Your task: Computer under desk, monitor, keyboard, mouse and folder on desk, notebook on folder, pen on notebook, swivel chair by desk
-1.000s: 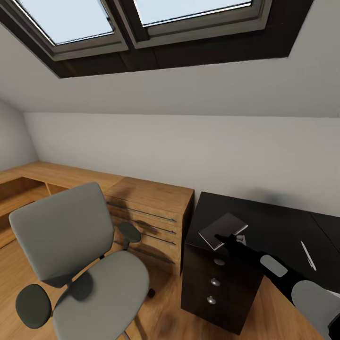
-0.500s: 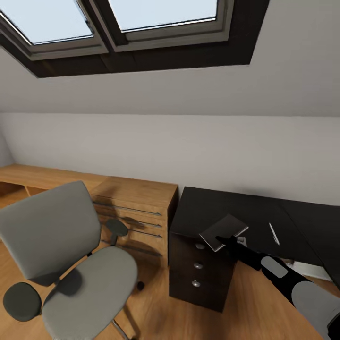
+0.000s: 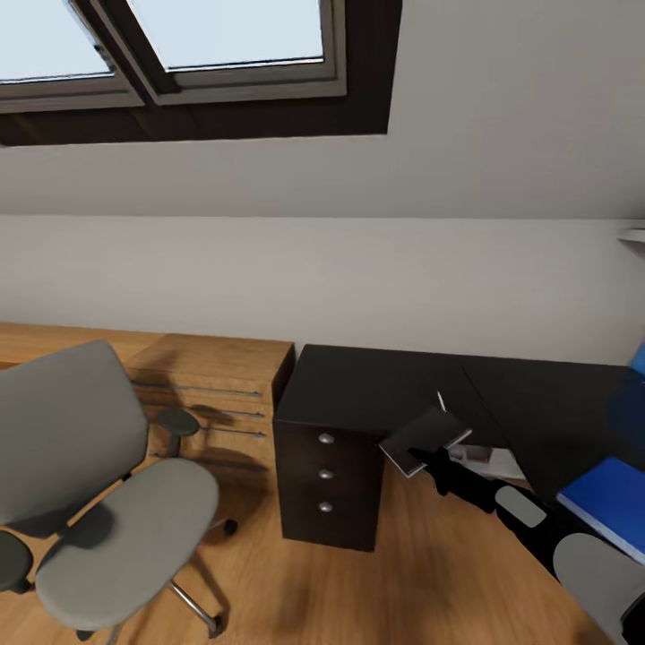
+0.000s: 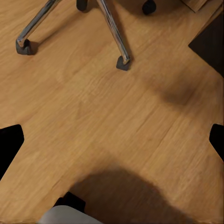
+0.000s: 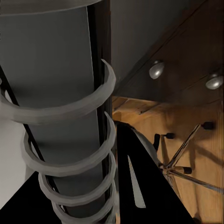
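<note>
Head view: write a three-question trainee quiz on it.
1. True or false: the grey spiral-bound notebook lies flat on the black-topped desk.
2. Where does the flat bright blue folder lie? A) on the grey swivel chair's seat B) on the desk C) on the wood floor
3. How many round silver knobs show on the desk's dark drawers?

Key: 1. False; the right arm's fingers hold it tilted in the air. 2. B. 3. Three.
</note>
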Motion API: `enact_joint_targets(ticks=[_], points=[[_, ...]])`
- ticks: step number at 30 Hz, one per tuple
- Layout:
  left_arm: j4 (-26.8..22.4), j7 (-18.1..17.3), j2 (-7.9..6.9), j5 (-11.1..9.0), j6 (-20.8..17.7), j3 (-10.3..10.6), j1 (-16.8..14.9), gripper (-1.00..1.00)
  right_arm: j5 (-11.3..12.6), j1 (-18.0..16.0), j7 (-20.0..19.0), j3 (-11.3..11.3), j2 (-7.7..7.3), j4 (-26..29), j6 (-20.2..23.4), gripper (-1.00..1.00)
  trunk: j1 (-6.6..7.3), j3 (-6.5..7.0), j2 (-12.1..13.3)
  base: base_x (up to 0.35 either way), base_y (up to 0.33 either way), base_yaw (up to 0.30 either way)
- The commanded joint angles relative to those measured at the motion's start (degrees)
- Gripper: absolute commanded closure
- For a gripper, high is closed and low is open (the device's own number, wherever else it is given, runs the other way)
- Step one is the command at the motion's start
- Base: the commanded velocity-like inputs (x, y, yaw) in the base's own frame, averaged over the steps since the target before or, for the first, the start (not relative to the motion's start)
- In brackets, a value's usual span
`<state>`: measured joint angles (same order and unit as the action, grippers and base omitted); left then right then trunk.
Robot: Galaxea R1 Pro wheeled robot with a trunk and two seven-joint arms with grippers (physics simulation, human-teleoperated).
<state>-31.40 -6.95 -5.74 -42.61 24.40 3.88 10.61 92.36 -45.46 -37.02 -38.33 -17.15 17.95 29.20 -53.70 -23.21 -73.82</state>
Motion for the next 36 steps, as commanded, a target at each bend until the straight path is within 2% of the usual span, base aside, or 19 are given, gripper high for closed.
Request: enact_joint_targets(ticks=[1,15,19,23,24,28,30,31,33,36], points=[[-0.1,-0.1,-0.07,-0.6,0.2,0.3,0.0,-1.00,0.7,-0.1,-0.3,-0.3,-0.02,0.0,0.3,1.00,0.02,-0.05,0.0,-0.205,-0.185,-0.143],[0.1,-0.1,0.10,-0.4,0.1,0.8,0.0,-1.00,0.5,-0.1,-0.3,-0.3,-0.06,0.0,0.3,1.00,0.02,-0.05,0.0,-0.048,-0.043,-0.033],[0.1,0.1,0.68,1.2,-0.3,0.9,0.0,-1.00,0.5,-0.1,-0.3,-0.3,-0.08,0.0,0.3,1.00,0.02,-0.05,0.0,-0.002,-0.002,-0.002],[0.1,0.3,1.57,4.6,-0.5,0.9,0.0,-1.00,0.4,-0.1,-0.3,-0.3,-0.12,0.0,0.3,1.00,0.02,-0.05,0.0,0.000,0.000,0.000],[0.0,0.9,2.18,7.1,-0.6,0.9,0.0,-1.00,0.4,-0.1,-0.3,-0.3,-0.14,0.0,0.3,1.00,0.02,-0.05,0.0,0.000,0.000,0.000],[0.0,3.8,3.41,13.2,-1.1,0.9,0.0,-1.00,0.4,-0.1,-0.3,-0.3,-0.15,0.0,0.3,1.00,0.02,-0.05,0.0,0.000,0.000,0.000],[0.0,6.0,3.94,16.1,-1.2,0.9,0.0,-1.00,0.4,-0.1,-0.3,-0.3,-0.16,0.0,0.2,1.00,0.02,-0.05,0.0,0.000,0.000,0.000],[0.0,8.3,4.40,18.7,-1.3,0.9,0.0,-1.00,0.4,-0.1,-0.3,-0.3,-0.16,0.0,0.2,1.00,0.02,-0.05,0.0,0.000,0.000,0.000],[-0.3,10.2,4.84,20.7,-1.4,0.9,-0.1,-1.00,0.4,-0.1,-0.3,-0.3,-0.16,0.0,0.2,1.00,0.02,-0.05,0.0,0.000,0.000,0.000],[-0.9,12.1,5.40,22.6,-1.4,0.9,-0.2,-1.00,0.4,-0.1,-0.3,-0.3,-0.16,0.0,0.2,1.00,0.02,-0.05,0.0,0.000,0.000,0.000]])
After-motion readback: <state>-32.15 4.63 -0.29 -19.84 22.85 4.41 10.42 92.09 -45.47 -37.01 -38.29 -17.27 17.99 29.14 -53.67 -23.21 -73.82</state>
